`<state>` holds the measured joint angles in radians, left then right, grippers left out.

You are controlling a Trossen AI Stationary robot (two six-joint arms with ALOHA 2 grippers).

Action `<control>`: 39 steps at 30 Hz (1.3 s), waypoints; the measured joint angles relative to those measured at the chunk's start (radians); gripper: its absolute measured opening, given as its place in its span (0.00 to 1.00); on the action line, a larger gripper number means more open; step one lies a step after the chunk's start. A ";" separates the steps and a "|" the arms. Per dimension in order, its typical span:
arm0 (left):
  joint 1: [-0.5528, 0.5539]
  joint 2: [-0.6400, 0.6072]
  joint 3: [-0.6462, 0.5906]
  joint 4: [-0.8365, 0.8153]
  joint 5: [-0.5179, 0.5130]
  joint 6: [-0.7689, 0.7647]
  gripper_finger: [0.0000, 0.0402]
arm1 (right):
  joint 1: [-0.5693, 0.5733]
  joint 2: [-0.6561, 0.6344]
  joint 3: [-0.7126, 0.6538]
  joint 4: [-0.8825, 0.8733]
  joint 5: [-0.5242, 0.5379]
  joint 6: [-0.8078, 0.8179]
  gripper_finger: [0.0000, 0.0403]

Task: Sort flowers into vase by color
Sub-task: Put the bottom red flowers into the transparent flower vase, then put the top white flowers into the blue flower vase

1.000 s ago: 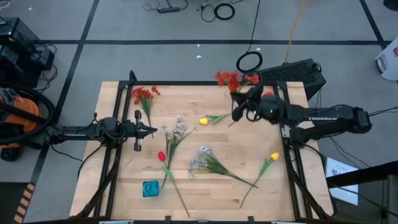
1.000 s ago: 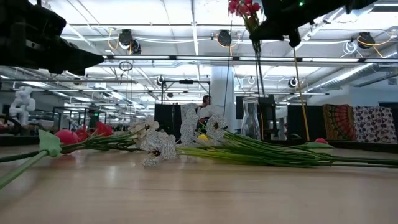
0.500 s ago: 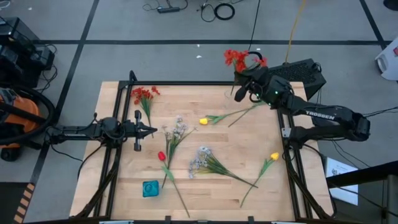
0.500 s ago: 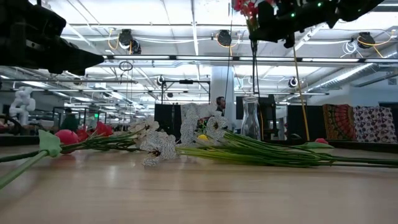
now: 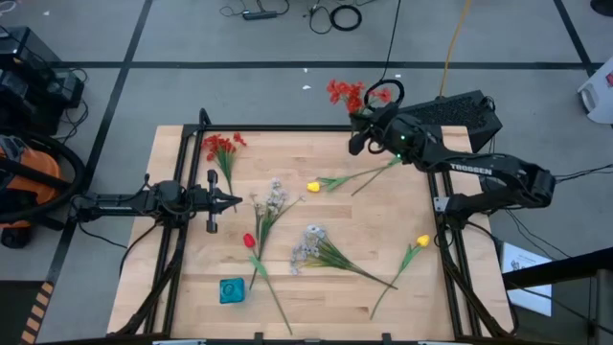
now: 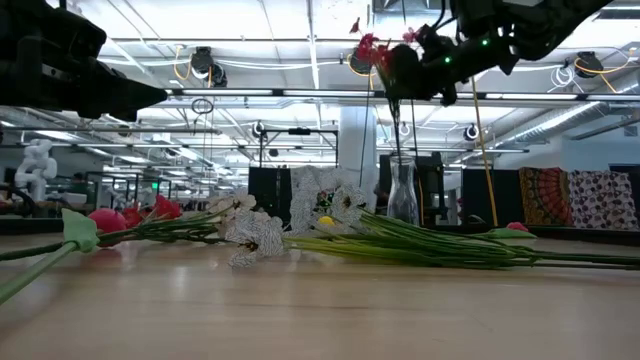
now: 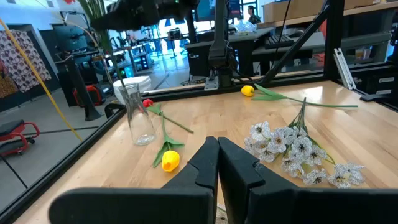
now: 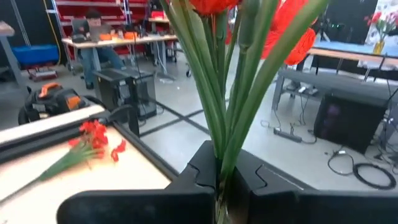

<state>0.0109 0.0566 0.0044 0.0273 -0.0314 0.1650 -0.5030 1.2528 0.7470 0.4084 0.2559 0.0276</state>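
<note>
A red flower cluster (image 5: 348,93) is held by its green stalks in the right end effector (image 5: 367,123), clamped shut on it, above the glass vase (image 7: 138,116) at the desk's (image 5: 383,249) far edge. Other flowers are scattered over the desk: another red cluster (image 5: 221,147), white sprays (image 5: 308,245) and yellow tulips (image 5: 313,186). The left end effector (image 5: 230,201), fingers pressed together, is kept at the desk's left side.

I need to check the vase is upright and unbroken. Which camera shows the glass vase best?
The left wrist view: the glass vase stands upright and whole on the table. The low view shows it partly hidden behind stems. The high view barely shows it beneath the right gripper. The right wrist view does not clearly show it.
</note>
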 joint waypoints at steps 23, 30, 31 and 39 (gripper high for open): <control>0.000 0.000 0.000 0.000 0.000 0.000 0.03 | -0.013 0.037 -0.090 -0.102 -0.001 0.126 0.26; 0.000 0.000 0.000 0.000 0.000 0.000 0.03 | -0.013 -0.027 -0.090 -0.222 -0.001 0.136 0.44; 0.000 0.000 0.000 0.000 0.000 0.000 0.03 | -0.013 -0.042 -0.090 -0.241 -0.001 0.137 0.47; 0.000 0.000 0.000 0.000 0.000 0.000 0.03 | -0.011 -0.208 -0.090 -0.484 -0.071 0.205 0.55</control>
<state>0.0109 0.0566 0.0048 0.0273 -0.0315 0.1648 -0.5140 1.0444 0.6575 -0.0759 0.1845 0.2328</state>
